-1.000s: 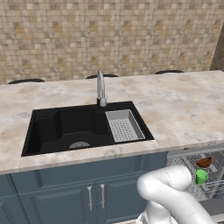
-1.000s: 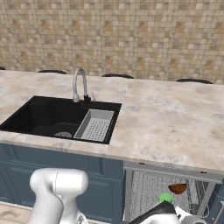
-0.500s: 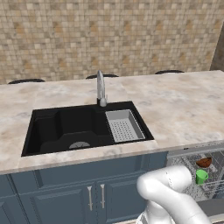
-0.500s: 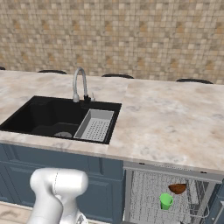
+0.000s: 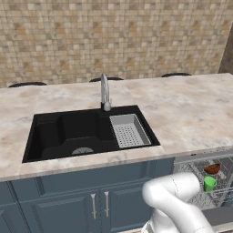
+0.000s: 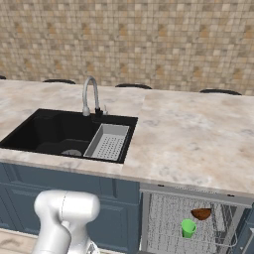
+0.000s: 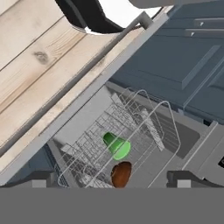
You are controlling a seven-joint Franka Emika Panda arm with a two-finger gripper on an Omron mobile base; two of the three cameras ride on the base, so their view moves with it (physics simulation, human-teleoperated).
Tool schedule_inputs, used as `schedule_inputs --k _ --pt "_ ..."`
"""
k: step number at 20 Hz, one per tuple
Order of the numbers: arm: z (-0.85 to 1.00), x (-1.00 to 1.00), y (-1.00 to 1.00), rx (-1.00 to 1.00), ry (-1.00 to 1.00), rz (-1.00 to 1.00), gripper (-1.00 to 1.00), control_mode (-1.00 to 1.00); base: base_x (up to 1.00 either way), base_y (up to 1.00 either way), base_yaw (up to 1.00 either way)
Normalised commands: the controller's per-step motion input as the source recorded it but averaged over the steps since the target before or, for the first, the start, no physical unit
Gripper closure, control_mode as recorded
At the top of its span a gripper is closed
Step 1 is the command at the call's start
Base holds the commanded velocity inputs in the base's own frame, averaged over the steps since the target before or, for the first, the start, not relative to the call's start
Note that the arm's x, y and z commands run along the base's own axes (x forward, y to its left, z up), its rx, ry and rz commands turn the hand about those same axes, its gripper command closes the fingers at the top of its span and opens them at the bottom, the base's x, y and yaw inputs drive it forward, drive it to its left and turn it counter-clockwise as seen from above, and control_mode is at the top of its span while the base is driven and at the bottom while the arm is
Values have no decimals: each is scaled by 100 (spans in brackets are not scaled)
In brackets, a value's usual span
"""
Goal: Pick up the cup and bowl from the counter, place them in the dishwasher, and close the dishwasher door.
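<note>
The green cup (image 7: 116,145) stands upright in the wire rack (image 7: 144,127) of the dishwasher (image 6: 188,192), which stands open. The reddish-brown bowl (image 7: 121,174) sits right beside it in the same rack. In the base views the cup (image 6: 188,228) (image 5: 210,183) and the bowl (image 6: 201,214) (image 5: 212,169) show together below the counter (image 6: 188,134). My gripper (image 7: 113,180) hangs above the rack, open and holding nothing, with its fingertips (image 7: 40,178) wide apart. The dishwasher door (image 7: 81,120) lies folded down under the rack.
A black sink (image 5: 77,132) with a steel tap (image 5: 105,93) and a grey drainer insert (image 5: 129,130) is set into the counter to the left. Dark blue cabinet doors (image 5: 68,205) flank the dishwasher. Wooden floor (image 7: 35,57) lies beyond the door's edge.
A second ago my hand was down at the green cup in the rack; it has since pulled away and left the right base view. Cup and bowl stay put.
</note>
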Motion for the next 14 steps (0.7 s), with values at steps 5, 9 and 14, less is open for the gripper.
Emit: schedule_inputs --k 5,9,14 --pt "-40 -16 6 0 -4 -3 -100 -100 0 0 0" --pt "-34 -14 0 0 -4 -3 -100 -100 0 0 0" --pt "-35 -14 0 0 -6 -3 -100 -100 0 0 0"
